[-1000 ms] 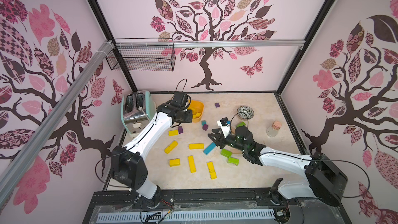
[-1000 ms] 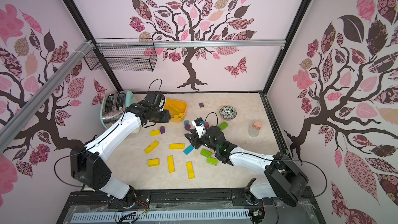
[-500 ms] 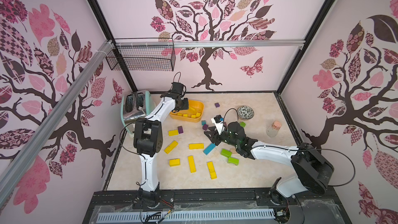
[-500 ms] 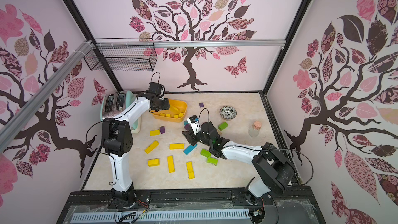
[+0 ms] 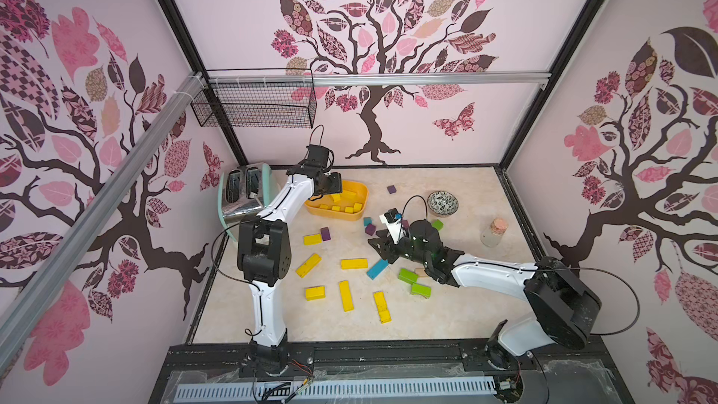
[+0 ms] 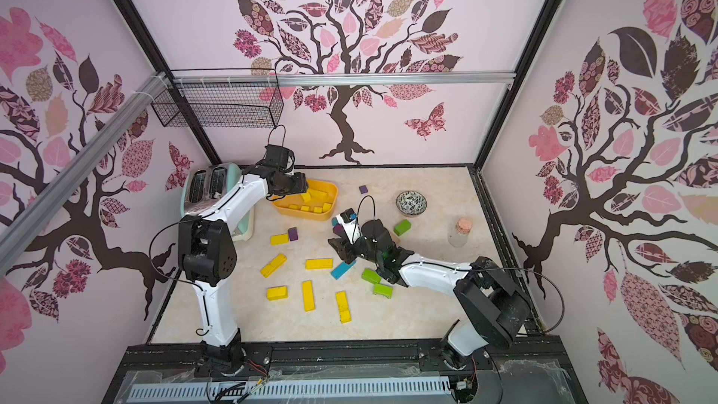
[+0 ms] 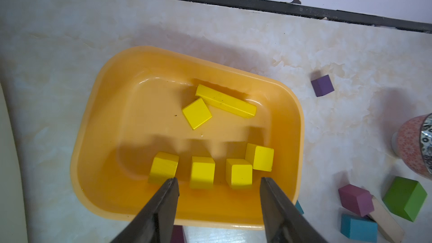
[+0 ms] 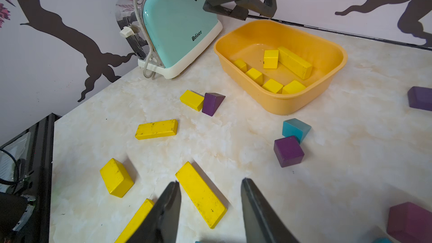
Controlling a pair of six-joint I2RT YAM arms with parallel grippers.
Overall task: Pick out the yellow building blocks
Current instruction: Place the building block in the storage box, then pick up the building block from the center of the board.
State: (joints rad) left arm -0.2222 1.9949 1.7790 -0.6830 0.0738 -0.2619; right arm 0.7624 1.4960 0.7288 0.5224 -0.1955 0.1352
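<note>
Left wrist view: six bright yellow building blocks [image 7: 202, 171] in the tub [image 7: 93, 118]; left jaws and right jaws apart.

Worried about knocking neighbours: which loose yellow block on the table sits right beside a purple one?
The short yellow block nearest the tub, against the purple wedge; no other loose yellow block has a purple neighbour.
</note>
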